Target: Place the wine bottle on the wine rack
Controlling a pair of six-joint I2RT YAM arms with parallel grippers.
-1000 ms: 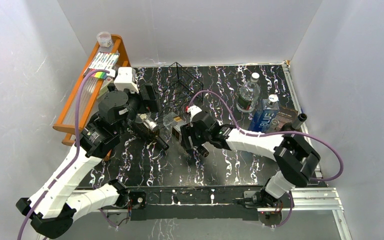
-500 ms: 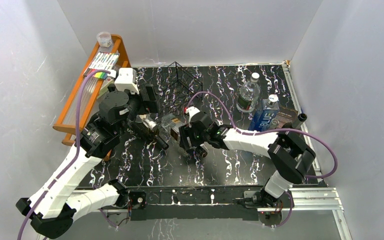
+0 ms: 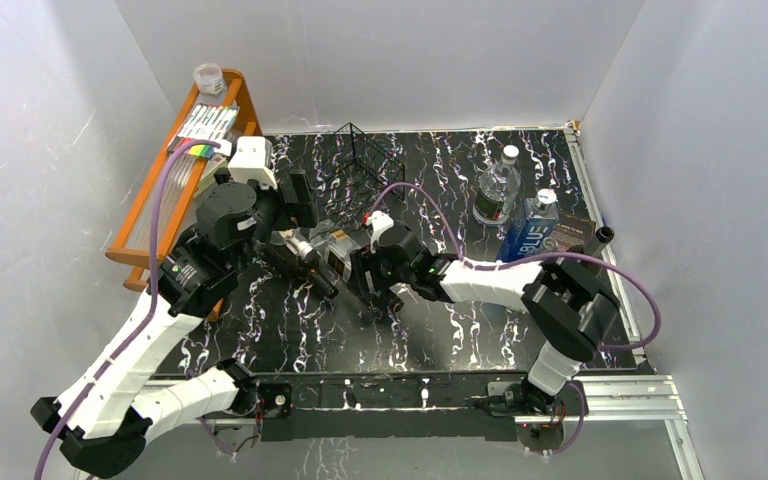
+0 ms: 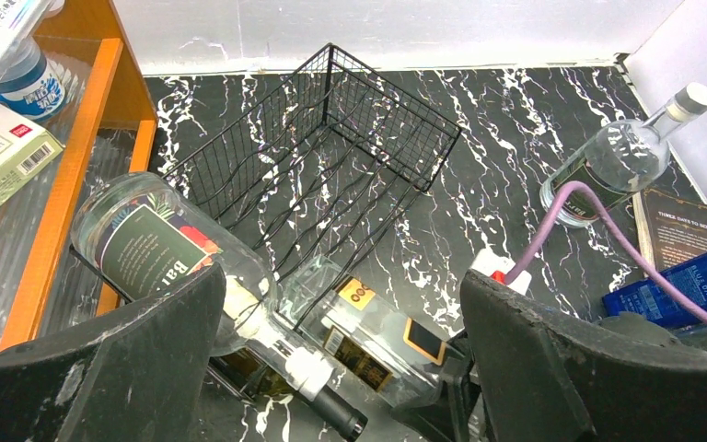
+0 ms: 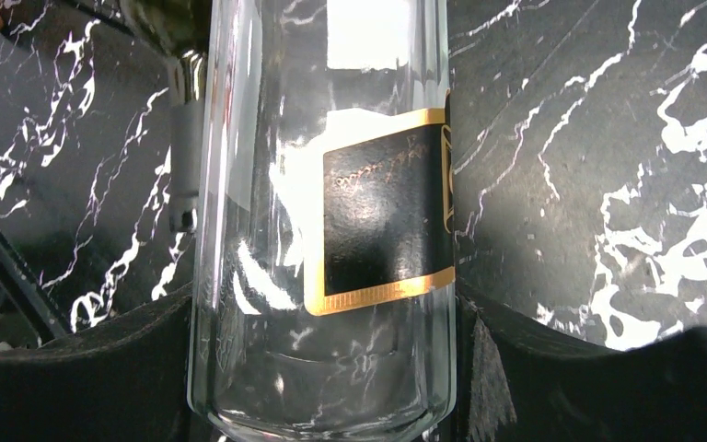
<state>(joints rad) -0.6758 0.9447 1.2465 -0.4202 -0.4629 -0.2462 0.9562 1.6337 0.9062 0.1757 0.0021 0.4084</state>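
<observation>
The wine bottle (image 5: 331, 230) is clear glass with a black, gold-edged label. My right gripper (image 5: 322, 368) is shut on its base, one finger on each side. In the top view the wine bottle (image 3: 335, 248) lies nearly level just left of the right gripper (image 3: 365, 265). Its far end reaches among the front cradle wires of the black wine rack (image 4: 331, 157). The left gripper (image 4: 341, 368) hangs open and empty above the wine bottle (image 4: 377, 341). A second clear bottle (image 4: 156, 244) with a dark label lies at the rack's left side.
An orange wooden shelf (image 3: 150, 200) with boxes and markers stands along the left wall. At the back right are an upright clear bottle (image 3: 495, 190), a blue bottle (image 3: 530, 232) and a dark card (image 3: 575, 235). The second bottle's white-capped neck (image 3: 310, 275) points toward the near edge.
My right gripper has carried the wine bottle leftward, toward the rack and the left arm. The left arm and the second bottle have stayed put.
</observation>
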